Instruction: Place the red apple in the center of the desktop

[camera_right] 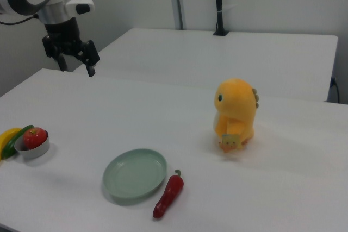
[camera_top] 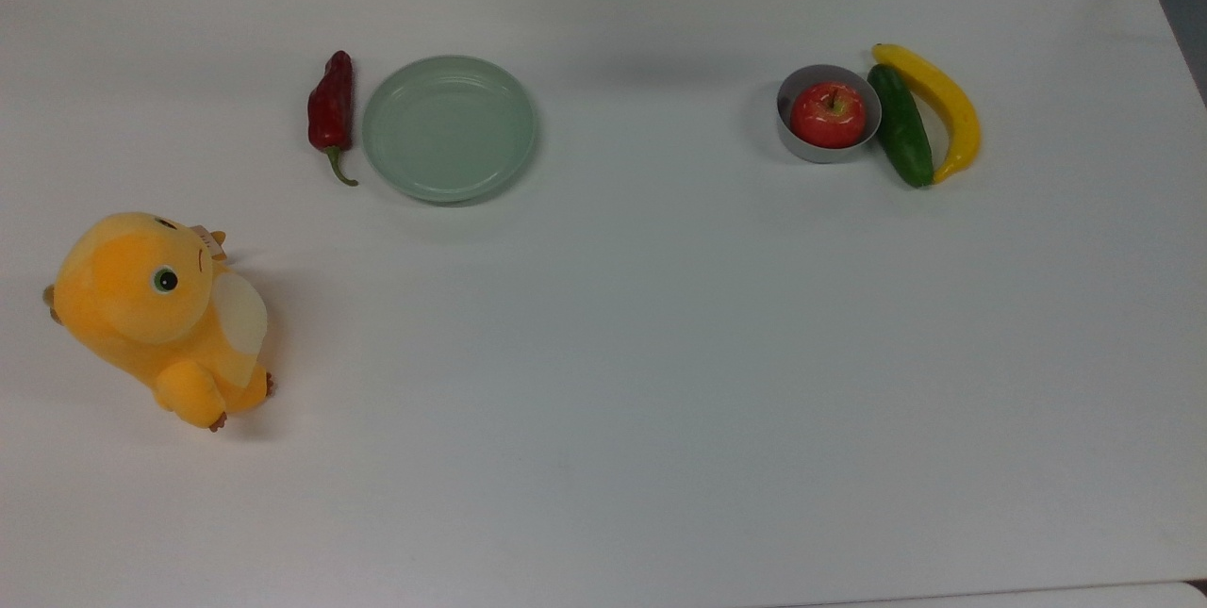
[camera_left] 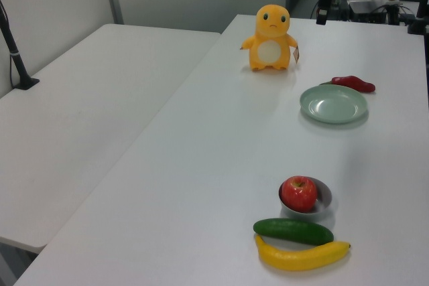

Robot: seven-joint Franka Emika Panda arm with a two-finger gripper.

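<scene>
Red and glossy, the red apple (camera_top: 828,114) sits stem-up inside a small grey bowl (camera_top: 801,144) toward the top view's right, well away from the bare middle of the white worktop (camera_top: 641,382). A dark green cucumber (camera_top: 901,125) touches the bowl's far side, with a curved yellow banana (camera_top: 939,105) against the cucumber. Toward the top view's left lie a pale green plate (camera_top: 450,128), a wrinkled red chili pepper (camera_top: 331,108) just beside it, and a fuzzy orange plush toy (camera_top: 156,316).

From the left view, the apple (camera_left: 299,193) stands above the bowl's low rim (camera_left: 323,207), so its sides are exposed for gripping.

From the right view, the tool (camera_right: 77,62) hangs above the worktop's far edge, well apart from the apple (camera_right: 34,137), its two fingers spread apart and holding nothing.

Judging by its smooth, rounded skin, the apple is probably rigid, light and slippery; a grip across its widest part from above, clear of the stem, looks safest. The light bowl might shift or lift with it.
</scene>
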